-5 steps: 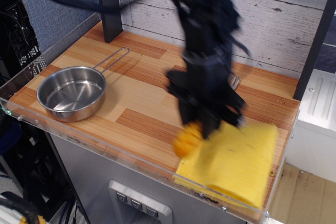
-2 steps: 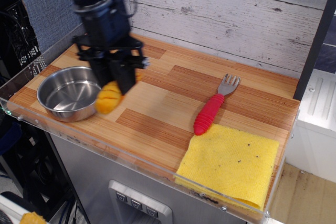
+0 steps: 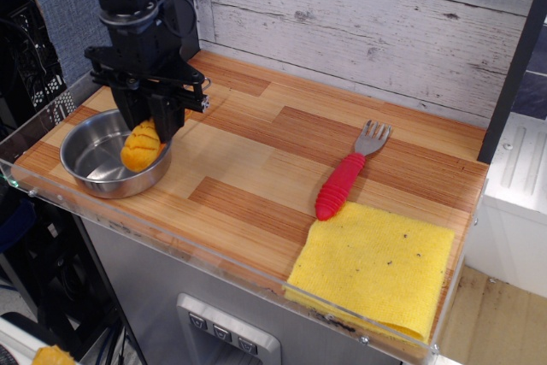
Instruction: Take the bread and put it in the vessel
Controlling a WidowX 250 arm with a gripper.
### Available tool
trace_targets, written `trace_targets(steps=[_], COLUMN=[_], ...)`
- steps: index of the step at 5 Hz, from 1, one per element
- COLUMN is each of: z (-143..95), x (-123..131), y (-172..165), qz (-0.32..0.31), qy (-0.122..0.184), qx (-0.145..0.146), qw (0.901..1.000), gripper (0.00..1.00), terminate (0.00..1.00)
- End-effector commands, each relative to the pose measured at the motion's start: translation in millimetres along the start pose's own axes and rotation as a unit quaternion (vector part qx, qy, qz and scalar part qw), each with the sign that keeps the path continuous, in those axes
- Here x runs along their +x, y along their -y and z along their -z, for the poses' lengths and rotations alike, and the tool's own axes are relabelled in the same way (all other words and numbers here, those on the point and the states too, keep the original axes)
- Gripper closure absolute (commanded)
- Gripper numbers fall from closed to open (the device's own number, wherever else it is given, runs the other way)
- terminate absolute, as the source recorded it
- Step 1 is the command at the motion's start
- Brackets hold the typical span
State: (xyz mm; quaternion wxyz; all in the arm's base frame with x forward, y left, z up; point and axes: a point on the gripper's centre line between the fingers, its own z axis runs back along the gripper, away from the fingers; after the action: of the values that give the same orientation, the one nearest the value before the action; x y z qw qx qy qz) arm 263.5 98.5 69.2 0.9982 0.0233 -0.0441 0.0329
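Observation.image looks down at a wood table point(image 3: 256, 168) with a clear plastic edge in front and a white plank wall behind. A black gripper point(image 3: 147, 130) hangs down at the left side of the table. Its fingers are closed on the bread point(image 3: 141, 146), which is orange-yellow with cut lines across it. The top of the bread is tucked up between the fingers and the lower part sticks out below them. The bread hangs over the right side of the pan point(image 3: 107, 153), inside its rim. It looks like it is a bit above the pan's floor, but from this side it is hard to be sure it is not touching. The pan is round, shiny and shallow, and it sits near the front left corner of the table. Its thin wire handle runs back behind the gripper, so most of it is hidden. A fork point(image 3: 350, 171) with a red handle and gray prongs lies well apart on the right half of the table. A flat yellow cloth point(image 3: 376, 267) is spread out just in front of the fork handle, at the front right corner.
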Motion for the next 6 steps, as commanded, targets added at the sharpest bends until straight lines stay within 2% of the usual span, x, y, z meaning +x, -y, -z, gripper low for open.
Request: trace_targets(steps=[1, 2, 4, 6], z=[-32.2, -27.2, -9.3, -10.3], x=[4.8, 8.0, 14.5, 6.4], y=[-22.9, -38.9, -64.2, -55.8], qz=[-0.010, -0.023, -0.040, -0.030], qy=[0.054, 0.044, 0.008, 0.001], qx=[0.076, 0.072, 0.037, 0.022], qw=[0.9956, 0.9962, 0.9985, 0.9993], gripper=[1.00, 1.00, 1.00, 1.00], terminate=[0.00, 0.00, 0.00, 0.00])
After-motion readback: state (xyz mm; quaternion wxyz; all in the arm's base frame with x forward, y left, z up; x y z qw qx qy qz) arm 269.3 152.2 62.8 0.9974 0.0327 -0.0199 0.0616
